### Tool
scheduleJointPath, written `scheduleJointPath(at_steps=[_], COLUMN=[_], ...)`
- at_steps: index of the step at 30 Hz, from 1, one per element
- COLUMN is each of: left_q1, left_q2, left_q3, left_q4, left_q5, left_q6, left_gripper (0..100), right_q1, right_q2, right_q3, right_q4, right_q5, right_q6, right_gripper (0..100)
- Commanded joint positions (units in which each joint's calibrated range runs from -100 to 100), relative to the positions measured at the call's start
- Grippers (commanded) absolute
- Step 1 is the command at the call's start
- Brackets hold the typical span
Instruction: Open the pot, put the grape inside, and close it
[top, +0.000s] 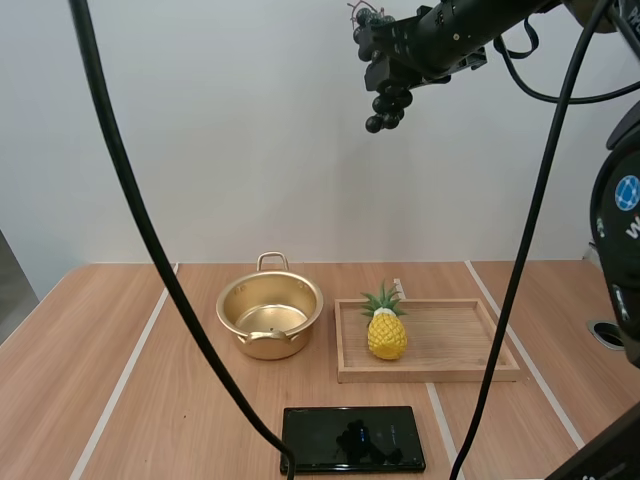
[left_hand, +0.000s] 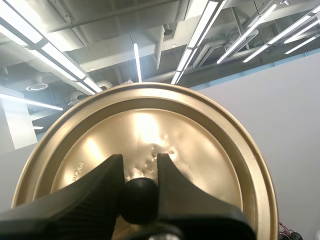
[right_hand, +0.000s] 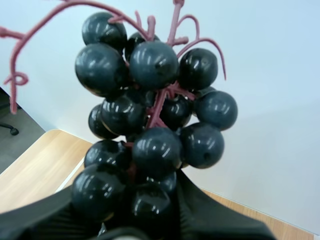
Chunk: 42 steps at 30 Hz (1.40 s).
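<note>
The gold pot (top: 270, 315) stands open on the table, left of the wooden tray, its inside bare. High above the table my right gripper (top: 383, 72) is shut on a bunch of dark grapes (top: 385, 100), which hangs from its tips. In the right wrist view the grapes (right_hand: 150, 125) bulge out between the fingers (right_hand: 45, 215), the reddish stem pointing away. My left gripper (left_hand: 139, 197) is shut on the black knob (left_hand: 138, 200) of the gold lid (left_hand: 200, 150), held up in the air away from the pot.
A wooden tray (top: 470, 350) right of the pot holds a toy pineapple (top: 386, 325). A black phone-like slab (top: 352, 438) lies near the front edge. White tape lines run across the wooden table (top: 100, 350).
</note>
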Motion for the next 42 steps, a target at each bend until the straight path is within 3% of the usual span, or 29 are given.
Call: scheduleJointPath(at_steps=[1,7,11,17,26,42], left_q1=[0.06,0.06,0.06,0.06,0.06,0.06], left_q2=[0.09,0.09,0.09,0.09,0.09,0.09], left_q3=[-0.23,-0.23,-0.23,-0.23,-0.23,-0.23], left_q4=[0.04,0.04,0.04,1.22,1.31,1.31], left_q5=[0.12,0.76,2.42,3.04,5.64,8.64], left_q6=[0.19,0.31,1.33,1.33,2.45,2.45], left_gripper=[0,0,0,0,0,0], right_q1=[1.29,8.33,13.93,18.70,22.07,22.21], right_q2=[-1.01,-0.77,-0.11,1.51,7.25,19.97], right_q3=[-0.93,-0.79,-0.53,3.82,9.81,12.90], right_q4=[0.22,-4.30,-11.79,-20.83,-21.71,-21.60], right_q5=[0.00,0.00,0.00,0.00,0.00,0.00], right_q6=[-2.75,-3.85,-3.85,-4.58,-4.58,-4.11], right_gripper=[0,0,0,0,0,0])
